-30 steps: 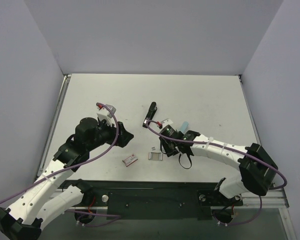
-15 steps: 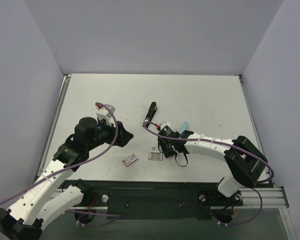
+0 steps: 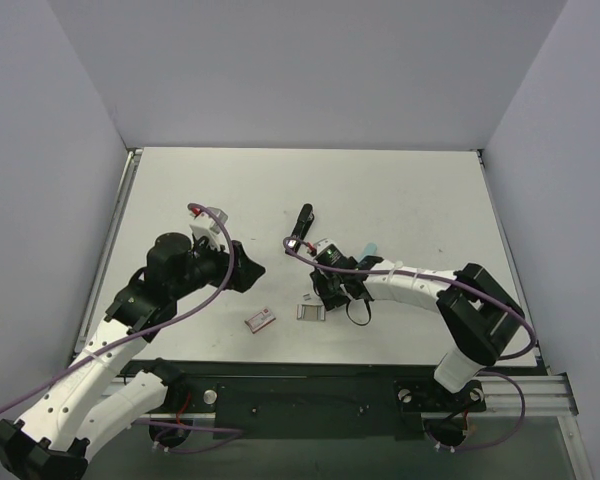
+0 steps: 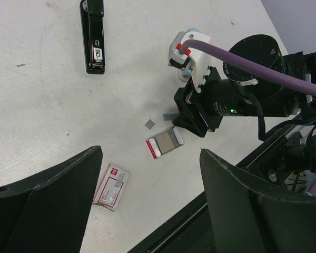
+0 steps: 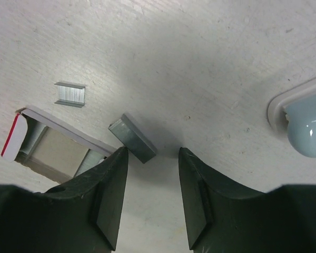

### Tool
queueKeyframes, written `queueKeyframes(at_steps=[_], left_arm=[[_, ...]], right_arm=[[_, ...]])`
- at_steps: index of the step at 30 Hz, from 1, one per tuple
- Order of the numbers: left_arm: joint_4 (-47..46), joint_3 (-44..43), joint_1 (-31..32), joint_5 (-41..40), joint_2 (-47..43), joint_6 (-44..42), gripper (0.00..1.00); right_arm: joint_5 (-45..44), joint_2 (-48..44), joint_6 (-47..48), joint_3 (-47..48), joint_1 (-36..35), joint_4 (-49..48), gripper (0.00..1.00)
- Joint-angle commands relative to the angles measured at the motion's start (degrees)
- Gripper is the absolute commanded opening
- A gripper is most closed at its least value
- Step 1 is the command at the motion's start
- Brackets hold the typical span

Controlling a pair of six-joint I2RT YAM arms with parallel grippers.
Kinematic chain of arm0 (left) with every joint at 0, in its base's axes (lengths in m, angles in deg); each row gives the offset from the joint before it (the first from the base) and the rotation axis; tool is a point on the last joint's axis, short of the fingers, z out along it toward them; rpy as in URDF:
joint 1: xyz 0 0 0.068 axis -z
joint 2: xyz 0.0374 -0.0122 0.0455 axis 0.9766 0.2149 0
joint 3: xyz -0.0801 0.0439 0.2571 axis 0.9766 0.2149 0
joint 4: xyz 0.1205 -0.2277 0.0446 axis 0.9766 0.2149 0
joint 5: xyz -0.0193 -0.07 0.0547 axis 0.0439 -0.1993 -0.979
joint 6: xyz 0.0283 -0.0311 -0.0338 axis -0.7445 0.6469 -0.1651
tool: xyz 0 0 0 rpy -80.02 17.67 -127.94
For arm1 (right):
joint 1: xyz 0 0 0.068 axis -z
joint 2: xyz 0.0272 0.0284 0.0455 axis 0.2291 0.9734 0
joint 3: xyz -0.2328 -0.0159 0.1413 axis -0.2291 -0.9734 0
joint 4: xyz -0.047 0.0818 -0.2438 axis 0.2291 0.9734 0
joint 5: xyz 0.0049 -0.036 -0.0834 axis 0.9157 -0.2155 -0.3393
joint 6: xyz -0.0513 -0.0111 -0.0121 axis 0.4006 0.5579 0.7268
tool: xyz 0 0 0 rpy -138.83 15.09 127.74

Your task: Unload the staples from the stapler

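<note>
The black stapler (image 3: 302, 222) lies on the table behind my right gripper; it also shows in the left wrist view (image 4: 93, 36). In the right wrist view a grey strip of staples (image 5: 132, 138) lies flat just beyond my right gripper's left fingertip, which overlaps its near end. A smaller staple piece (image 5: 70, 94) lies to its left. My right gripper (image 5: 150, 158) is open and low over the table, holding nothing. My left gripper (image 4: 150, 153) is open and empty, raised left of the stapler.
A grey tray with a red edge (image 5: 52, 147) lies beside the staples, also seen from above (image 3: 311, 312). A small white-and-red box (image 3: 261, 319) lies left of it. A pale blue rounded object (image 5: 305, 118) sits to the right.
My right gripper has come down, closer to the staples. The left arm has barely moved.
</note>
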Motion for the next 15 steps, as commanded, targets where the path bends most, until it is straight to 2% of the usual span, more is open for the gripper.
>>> queueKeyframes(at_steps=[1, 11, 15], left_arm=[[-3.18, 0.25, -1.12, 2.16, 0.01, 0.33, 0.85], [-3.54, 0.34, -2.53, 3.39, 0.1, 0.51, 0.85], [-3.71, 0.52, -2.88, 3.92, 0.27, 0.68, 0.85]], right_arm=[[1.67, 2.74, 1.97, 1.23, 0.6, 0.9, 0.39], [4.48, 5.12, 2.68, 2.11, 0.77, 0.11, 0.38], [5.36, 5.65, 1.97, 2.03, 0.77, -0.15, 0.31]])
